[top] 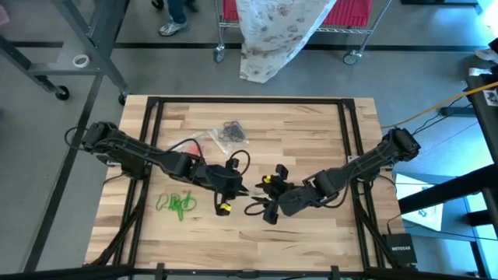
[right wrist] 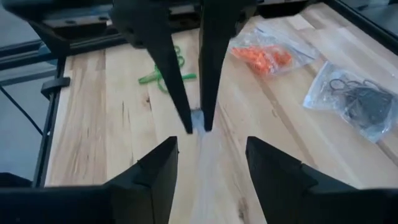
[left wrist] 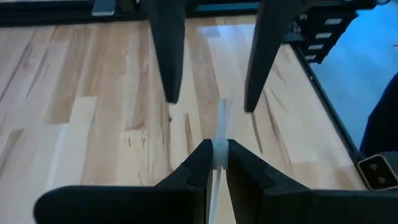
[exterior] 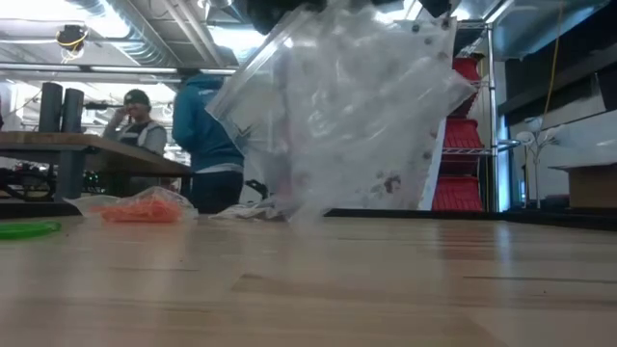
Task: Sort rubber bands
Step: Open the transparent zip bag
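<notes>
A clear plastic bag (exterior: 347, 106) hangs over the middle of the table, with my left gripper (top: 237, 190) shut on it. My right gripper (top: 263, 206) faces the left one from the table's right and is open. Its fingers (right wrist: 155, 177) stand on either side of the bag's thin edge, apart from it. Loose green rubber bands (top: 175, 204) lie on the wood near the left front. Orange rubber bands sit in a clear bag (top: 187, 146). Black rubber bands sit in another bag (top: 229, 132) farther back. My left gripper pinches the clear bag's thin edge (left wrist: 219, 127) between its two fingertips. The fingers slant down from the table's left. The bag hangs below them as a wide slack sheet. Whether its low corner (exterior: 294, 214) touches the table, I cannot tell.
A black metal frame (top: 152, 155) runs around the wooden table top. Bare wood lies along the near edge and on the right half. Beyond the far edge stand a wire cart (top: 311, 31) and people (exterior: 207, 135).
</notes>
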`<control>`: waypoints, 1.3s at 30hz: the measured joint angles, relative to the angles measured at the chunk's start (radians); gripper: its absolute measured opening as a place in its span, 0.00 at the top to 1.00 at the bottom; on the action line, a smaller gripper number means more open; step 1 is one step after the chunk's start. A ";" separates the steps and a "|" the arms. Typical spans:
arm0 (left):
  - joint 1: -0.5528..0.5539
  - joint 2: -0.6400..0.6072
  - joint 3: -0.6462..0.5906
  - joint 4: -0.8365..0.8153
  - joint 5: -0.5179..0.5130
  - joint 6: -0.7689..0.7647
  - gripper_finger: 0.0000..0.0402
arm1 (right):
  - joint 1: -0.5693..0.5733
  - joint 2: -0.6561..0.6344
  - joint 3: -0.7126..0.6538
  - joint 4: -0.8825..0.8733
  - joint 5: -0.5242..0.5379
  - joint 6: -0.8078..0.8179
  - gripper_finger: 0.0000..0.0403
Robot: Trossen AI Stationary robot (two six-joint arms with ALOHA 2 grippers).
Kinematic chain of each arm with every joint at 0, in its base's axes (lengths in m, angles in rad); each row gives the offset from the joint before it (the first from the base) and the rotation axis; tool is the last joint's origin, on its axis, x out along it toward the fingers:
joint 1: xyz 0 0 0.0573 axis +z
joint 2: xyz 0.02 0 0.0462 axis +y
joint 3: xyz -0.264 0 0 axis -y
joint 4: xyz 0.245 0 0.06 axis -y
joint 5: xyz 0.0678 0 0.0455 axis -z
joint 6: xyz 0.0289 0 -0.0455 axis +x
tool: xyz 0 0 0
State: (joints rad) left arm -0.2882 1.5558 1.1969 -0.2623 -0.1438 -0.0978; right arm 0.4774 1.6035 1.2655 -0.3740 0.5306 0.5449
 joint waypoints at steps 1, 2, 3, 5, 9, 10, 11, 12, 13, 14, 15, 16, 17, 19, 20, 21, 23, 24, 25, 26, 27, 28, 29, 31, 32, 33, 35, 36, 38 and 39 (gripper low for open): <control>0.000 0.000 0.000 0.008 0.000 0.000 0.92 | 0.000 0.000 0.000 0.003 0.000 0.000 0.54; 0.000 0.000 0.000 0.015 0.002 0.001 0.92 | 0.000 0.000 0.000 0.008 0.001 0.000 0.54; 0.000 0.000 0.000 0.016 0.002 0.002 0.92 | 0.000 0.000 0.000 0.014 0.006 0.000 0.54; 0.000 0.000 0.000 0.014 0.002 0.002 0.92 | 0.000 0.000 0.000 0.025 0.011 -0.003 0.55; 0.000 0.000 0.000 0.015 0.002 0.001 0.92 | -0.014 0.031 0.000 0.043 -0.007 -0.006 0.59; 0.000 0.000 0.000 0.016 0.001 0.002 0.92 | -0.016 0.038 0.000 0.051 -0.009 -0.010 0.61; 0.000 0.000 0.000 0.014 -0.002 0.001 0.92 | -0.016 0.042 -0.001 0.062 -0.007 -0.025 0.63; 0.000 0.000 0.000 0.014 -0.001 0.001 0.92 | -0.016 0.045 -0.001 0.078 -0.001 -0.035 0.65; 0.000 0.000 0.000 0.017 -0.001 0.001 0.92 | -0.015 0.045 -0.001 0.099 0.001 -0.050 0.68; 0.000 0.000 0.000 0.015 0.000 0.001 0.92 | -0.015 0.045 0.000 0.105 0.001 -0.057 0.71; 0.000 0.000 0.000 0.011 0.000 0.001 0.92 | -0.015 0.045 0.000 0.102 0.003 -0.058 0.73; 0.000 0.000 0.000 0.011 0.000 0.001 0.92 | -0.014 0.045 0.000 0.100 0.009 -0.059 0.75; 0.000 0.000 0.000 0.009 0.000 0.001 0.92 | -0.014 0.045 0.000 0.100 0.009 -0.060 0.77; 0.000 0.000 0.000 0.010 -0.001 0.001 0.92 | -0.014 0.045 0.000 0.100 0.008 -0.060 0.82; 0.000 0.000 0.000 0.011 0.000 0.000 0.92 | -0.014 0.045 0.000 0.095 0.008 -0.060 0.84; 0.000 0.000 0.000 0.011 0.000 -0.003 0.92 | -0.014 0.045 0.000 0.086 0.009 -0.061 0.87; 0.000 0.000 0.000 0.008 -0.001 -0.003 0.92 | -0.014 0.045 0.000 0.083 0.010 -0.074 0.95; 0.000 0.000 0.000 0.008 0.000 -0.003 0.92 | -0.013 0.045 0.000 0.082 0.014 -0.081 0.97; 0.000 0.000 0.000 0.009 -0.001 -0.004 0.92 | -0.013 0.045 0.000 0.082 0.021 -0.085 0.98; 0.000 0.000 0.000 0.008 -0.001 -0.006 0.92 | -0.013 0.045 0.000 0.081 0.029 -0.086 0.98; 0.000 0.000 0.000 0.005 -0.001 -0.007 0.92 | -0.012 0.045 0.000 0.078 0.031 -0.088 0.99; 0.000 0.000 0.000 0.000 -0.001 -0.009 0.92 | -0.013 0.045 0.000 0.076 0.031 -0.097 0.99; 0.000 0.000 0.000 -0.006 -0.001 -0.011 0.92 | -0.013 0.045 0.000 0.076 0.033 -0.105 0.99; 0.001 0.000 0.000 -0.018 -0.001 -0.013 0.92 | -0.013 0.045 0.000 0.076 0.040 -0.109 1.00; 0.001 0.000 0.000 -0.024 -0.001 -0.013 0.92 | -0.013 0.045 0.000 0.075 0.039 -0.112 1.00; 0.001 0.000 0.000 -0.029 -0.001 -0.015 0.92 | -0.013 0.045 0.000 0.074 0.036 -0.118 1.00; 0.001 0.000 0.000 -0.038 -0.001 -0.021 0.92 | -0.013 0.045 0.000 0.074 0.044 -0.128 1.00; 0.001 0.000 0.000 -0.043 -0.001 -0.021 0.92 | -0.013 0.045 0.000 0.074 0.044 -0.132 1.00; 0.000 0.000 0.000 -0.058 0.000 -0.022 0.92 | -0.013 0.045 0.000 0.073 0.040 -0.134 1.00; 0.000 0.000 0.000 -0.070 0.000 -0.023 0.92 | -0.013 0.045 -0.001 0.073 0.040 -0.134 1.00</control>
State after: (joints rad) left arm -0.2882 1.5558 1.1969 -0.3321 -0.1440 -0.1205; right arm 0.4644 1.6485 1.2648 -0.3012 0.5709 0.4107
